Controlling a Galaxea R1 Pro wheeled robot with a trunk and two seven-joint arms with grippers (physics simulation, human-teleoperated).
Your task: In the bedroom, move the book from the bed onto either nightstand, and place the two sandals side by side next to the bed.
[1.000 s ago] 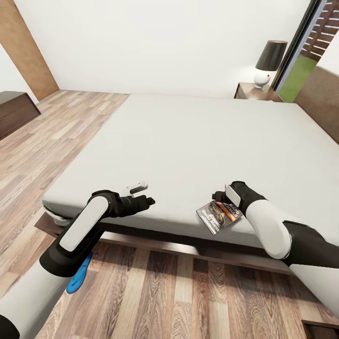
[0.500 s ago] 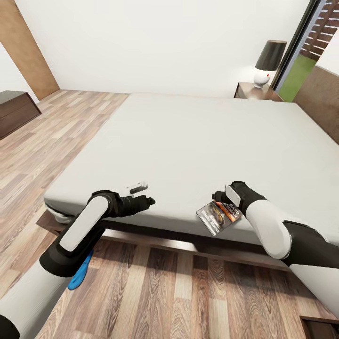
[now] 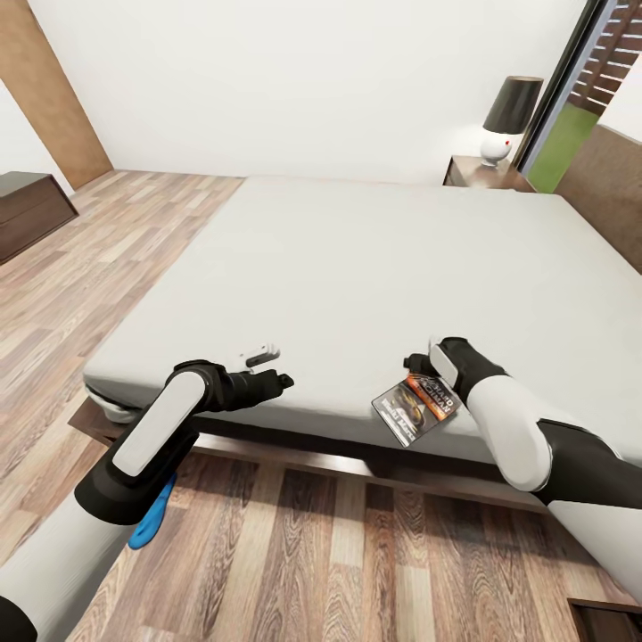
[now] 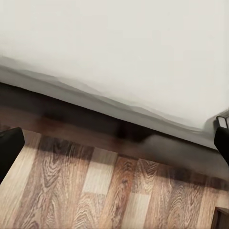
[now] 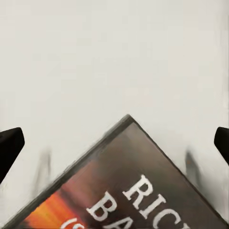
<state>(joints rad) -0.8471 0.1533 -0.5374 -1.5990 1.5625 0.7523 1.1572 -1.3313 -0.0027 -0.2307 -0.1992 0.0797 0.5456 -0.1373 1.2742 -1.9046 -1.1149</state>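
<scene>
Book at the bed's near edge, right jaws spread wide over it.

Lying flat on the bed, partly overhanging: the book, just beside the right gripper, jaws apart, gripping nothing. Left gripper over the mattress edge, jaws wide, empty. One blue sandal on the floor under the left arm. Nightstand far across.

- Even, bright, soft light is seen throughout the head view; no glare is found on the bed.
- A dark shadow band is cast under the bed's near edge onto the floor.
- Straight lines near the window are rendered slanted by the wide lens.
- In the right wrist view the book is blurred at its edges, with faint grey shadows on the mattress beside it.
- The left wrist view is rendered soft, with smeared floor grain.
</scene>
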